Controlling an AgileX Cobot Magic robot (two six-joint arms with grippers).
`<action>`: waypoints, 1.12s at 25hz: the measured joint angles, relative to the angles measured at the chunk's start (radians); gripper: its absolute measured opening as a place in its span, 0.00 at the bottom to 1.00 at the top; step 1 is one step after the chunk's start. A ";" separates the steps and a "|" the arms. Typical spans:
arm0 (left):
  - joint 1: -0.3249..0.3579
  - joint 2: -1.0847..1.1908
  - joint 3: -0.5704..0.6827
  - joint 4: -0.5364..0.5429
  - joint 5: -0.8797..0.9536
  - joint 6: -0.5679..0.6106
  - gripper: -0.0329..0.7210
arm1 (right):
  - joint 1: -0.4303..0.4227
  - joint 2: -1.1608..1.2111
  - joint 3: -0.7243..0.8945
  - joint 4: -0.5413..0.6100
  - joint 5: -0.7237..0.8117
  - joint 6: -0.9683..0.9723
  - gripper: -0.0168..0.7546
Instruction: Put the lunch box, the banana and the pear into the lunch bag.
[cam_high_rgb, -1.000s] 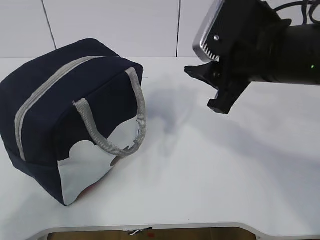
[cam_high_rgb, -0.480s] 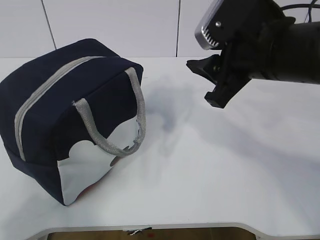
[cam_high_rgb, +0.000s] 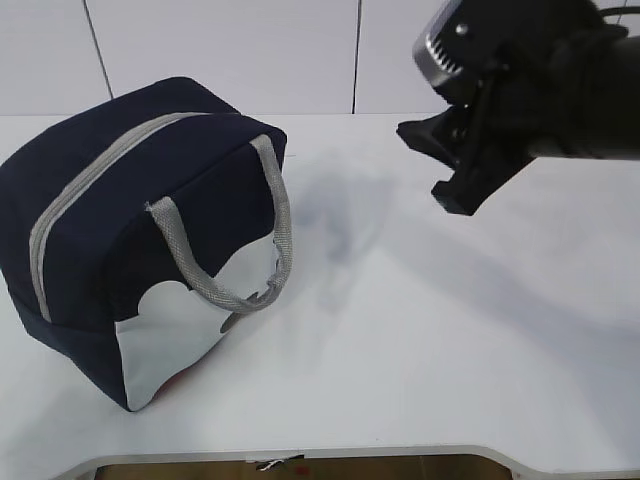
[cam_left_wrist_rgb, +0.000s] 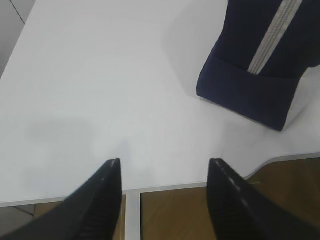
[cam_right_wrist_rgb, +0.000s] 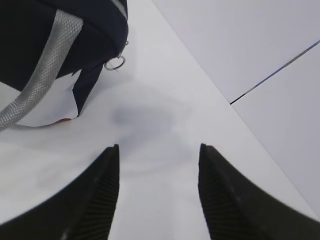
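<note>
White table (cam_high_rgb: 420, 360) carries zipped lunch bag (cam_high_rgb: 120, 230), zipper running front-to-back.

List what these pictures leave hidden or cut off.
- Lunch bag contents: zipper closed in the exterior view, fabric hides the inside.
- Lunch box, banana, pear: visible in no view.
- Left gripper: absent from the exterior view.
- Right gripper: its arm cut by the exterior view's right edge.

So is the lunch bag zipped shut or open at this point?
Shut. The grey zipper runs unbroken across the lunch bag top, with no silvery lining showing in any view.
</note>
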 joint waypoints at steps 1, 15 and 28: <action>0.000 0.000 0.000 0.000 0.000 0.000 0.59 | 0.000 -0.017 0.000 0.011 0.006 -0.003 0.57; 0.000 0.000 0.000 0.000 0.000 0.000 0.53 | 0.000 -0.446 0.000 0.279 0.386 0.003 0.56; 0.000 0.000 0.000 0.000 0.000 0.000 0.51 | 0.000 -0.828 0.000 0.412 0.778 0.003 0.56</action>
